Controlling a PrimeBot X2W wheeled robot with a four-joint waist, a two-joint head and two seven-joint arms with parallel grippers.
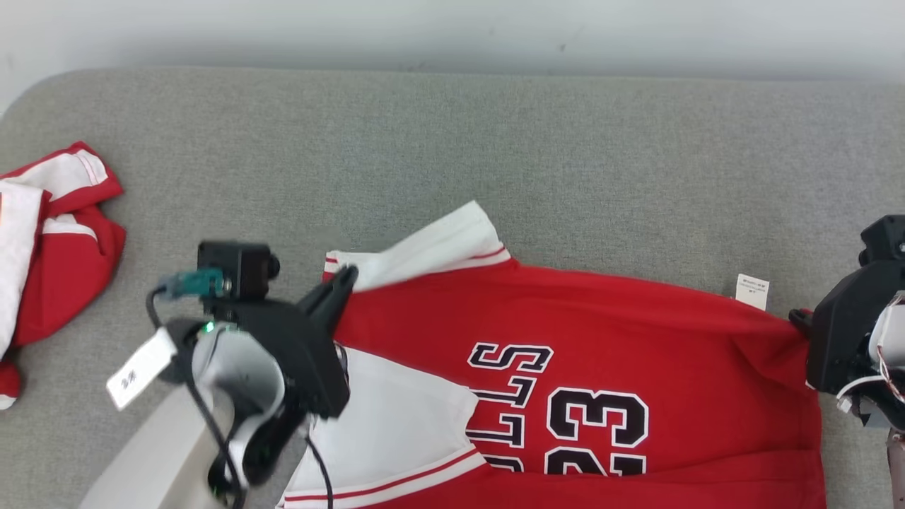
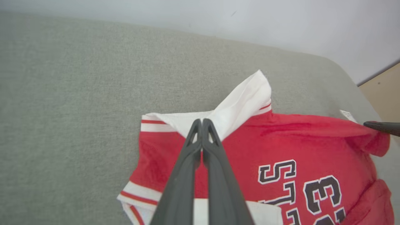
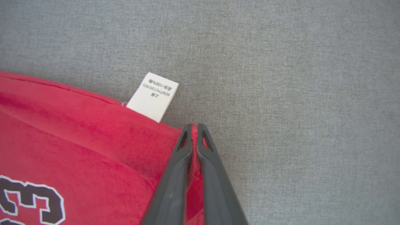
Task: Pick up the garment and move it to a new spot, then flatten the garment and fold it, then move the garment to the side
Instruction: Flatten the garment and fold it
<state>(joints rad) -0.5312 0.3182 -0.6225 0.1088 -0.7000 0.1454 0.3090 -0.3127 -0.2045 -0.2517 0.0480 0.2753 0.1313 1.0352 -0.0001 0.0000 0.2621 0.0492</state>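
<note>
Two pairs of fingers, both narrow. The right gripper [image 3: 194, 125] is pinched on the red hem corner of the jersey [image 1: 636, 332], with cloth showing between the tips. The left gripper [image 2: 202, 120] is pressed fully together where the white sleeve meets the red shoulder; can't tell if any cloth is caught. Each arm has its own end, neither needs to reach across. The jersey lies on the grey counter [image 1: 495, 141], long axis running left-right between the two grippers; its far edge looks pulled straight and the body spreads back toward the robot, so a fold or flattening pull would likely go along that line. Print reads "LLS" and "23", sideways from the robot's side. Care label [image 3: 153, 97] sits just beside the right fingertips; only "100%" is legible. Second red-and-white garment [image 1: 63, 247] lies bunched well apart at far left.
</note>
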